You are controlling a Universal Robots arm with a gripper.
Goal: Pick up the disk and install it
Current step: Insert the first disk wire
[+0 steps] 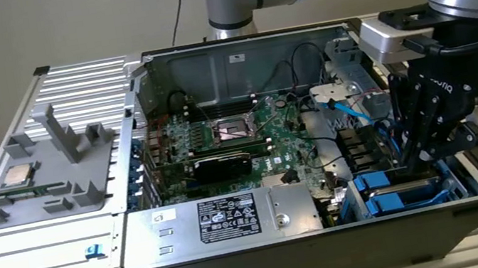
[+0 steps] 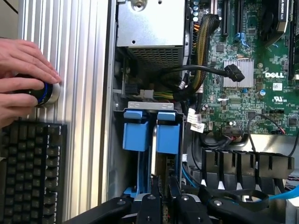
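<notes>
Claw (image 1: 416, 162) first: your black fingers stand down inside the drive bay of the open black computer case (image 1: 286, 252), at about 4 o'clock in the exterior view. They are drawn close together, just over the flat silver-metal disk (image 1: 393, 199) in its bright blue plastic bracket. The disk sits on edge in that bay, at 3 o'clock from the large silver box with a black label (image 1: 224, 219) and at 4 o'clock from the green motherboard (image 1: 239, 134).

From the wrist view you see the claw (image 2: 162, 191) just over the disk (image 2: 168, 135). Out at 9 o'clock in the exterior view, a grey moulded tray (image 1: 85, 194) on the ribbed aluminium tabletop (image 1: 86, 79) holds a small square silver chip (image 1: 15, 176). A person's hand (image 2: 23, 70) rests on a round knob (image 2: 46, 92) beside a black keyboard (image 2: 32, 168).
</notes>
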